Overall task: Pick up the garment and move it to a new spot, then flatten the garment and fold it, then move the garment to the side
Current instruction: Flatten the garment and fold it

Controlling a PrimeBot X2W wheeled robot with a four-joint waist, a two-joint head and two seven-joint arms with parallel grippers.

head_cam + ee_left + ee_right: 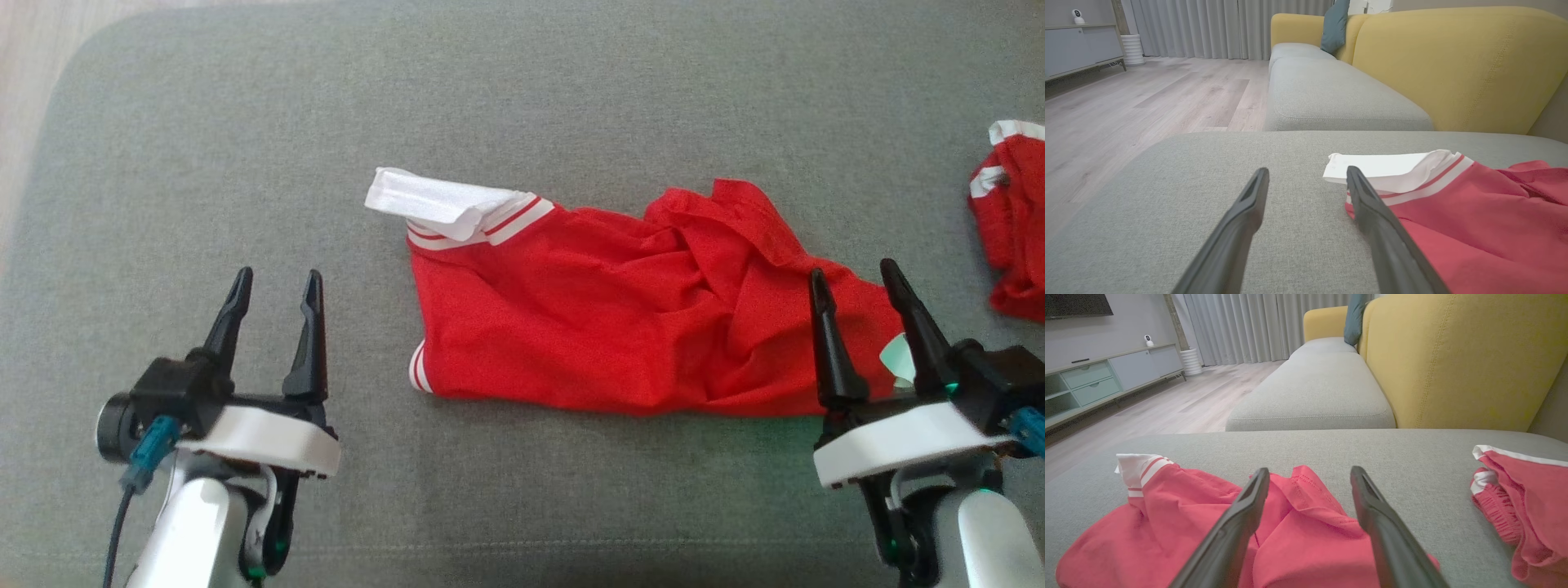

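A red garment point(604, 322) with white striped trim and a white collar lies crumpled across the middle of the grey cushion point(245, 147). It shows in the left wrist view point(1474, 220) and the right wrist view point(1175, 522) too. My left gripper point(273, 286) stands open to the left of the garment, apart from it, nothing between its fingers. My right gripper point(853, 278) is open over the garment's right end, above the rumpled folds, holding nothing.
A second red piece with white trim point(1012, 220) lies at the cushion's right edge, seen also in the right wrist view point(1523, 498). Beyond stand a yellow sofa back point(1453, 363), a grey seat point(1331, 94), and wooden floor point(1147, 102) off the cushion's left.
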